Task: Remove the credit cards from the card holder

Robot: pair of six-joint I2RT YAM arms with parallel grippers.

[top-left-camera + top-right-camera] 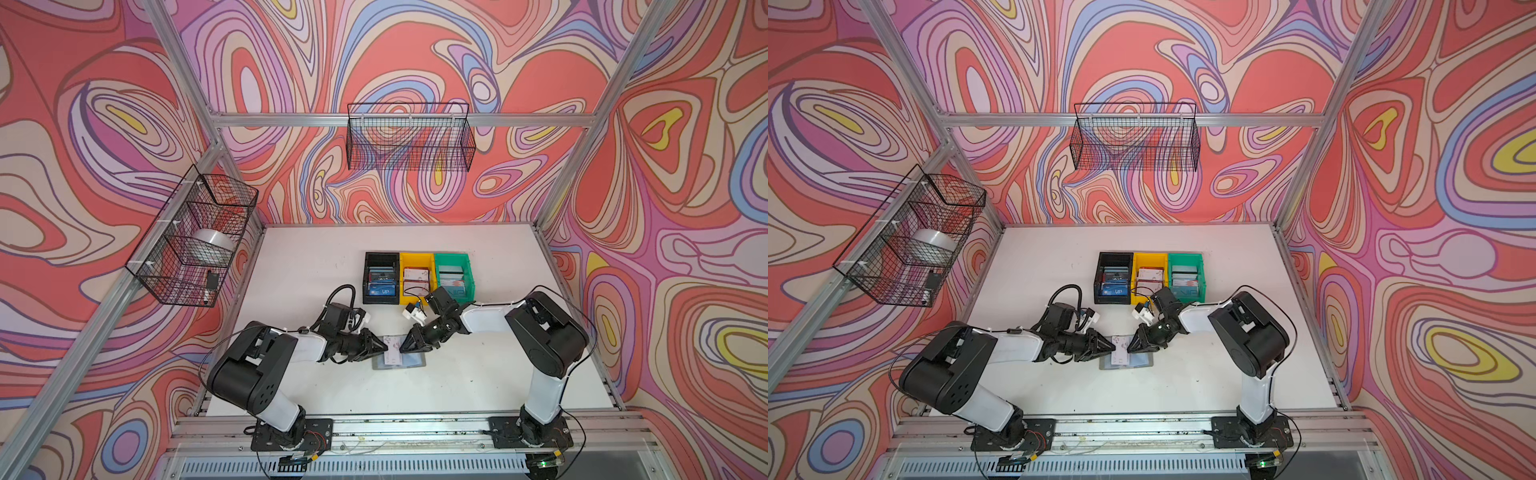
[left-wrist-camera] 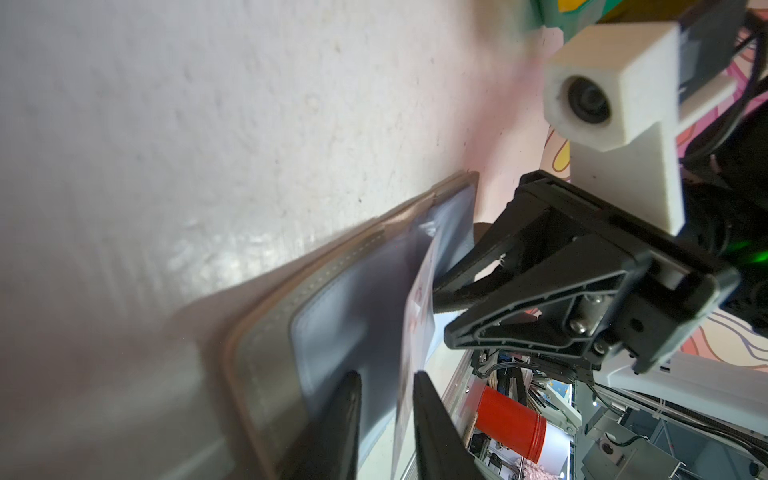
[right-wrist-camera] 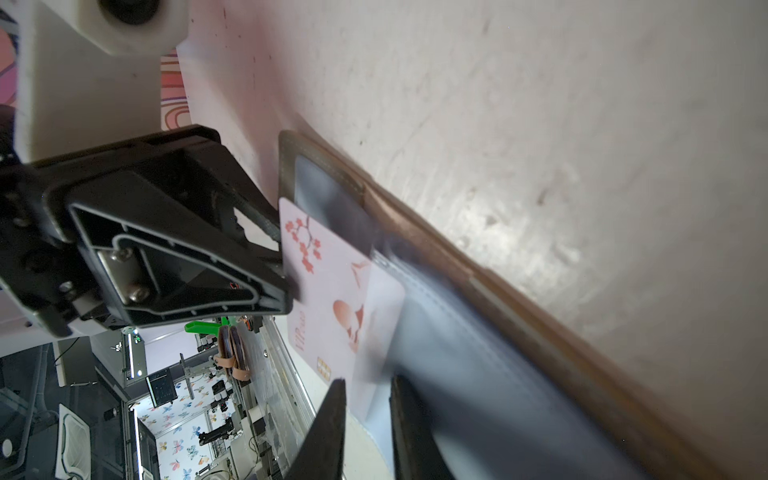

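Starting left: your left pincer [image 1: 385, 344] is part open round the credit card's [image 3: 332, 291] free edge, not nipped on it yet. Good spot, since the card should be light, stiff, slick plastic. Pinch the flat faces and pull straight along the sleeve, no bending. Card's white w/ red blossom print and a gold chip, tilted up, partly out of the card holder [image 1: 413, 362]. Holder's grey, lying open on the table [image 1: 498, 374] betw. both arms. Its clear sleeves look floppy and prob. lift unless pinned. Right pincer [image 1: 402, 349] is narrow round the sleeve edge; can't tell if it clamps.
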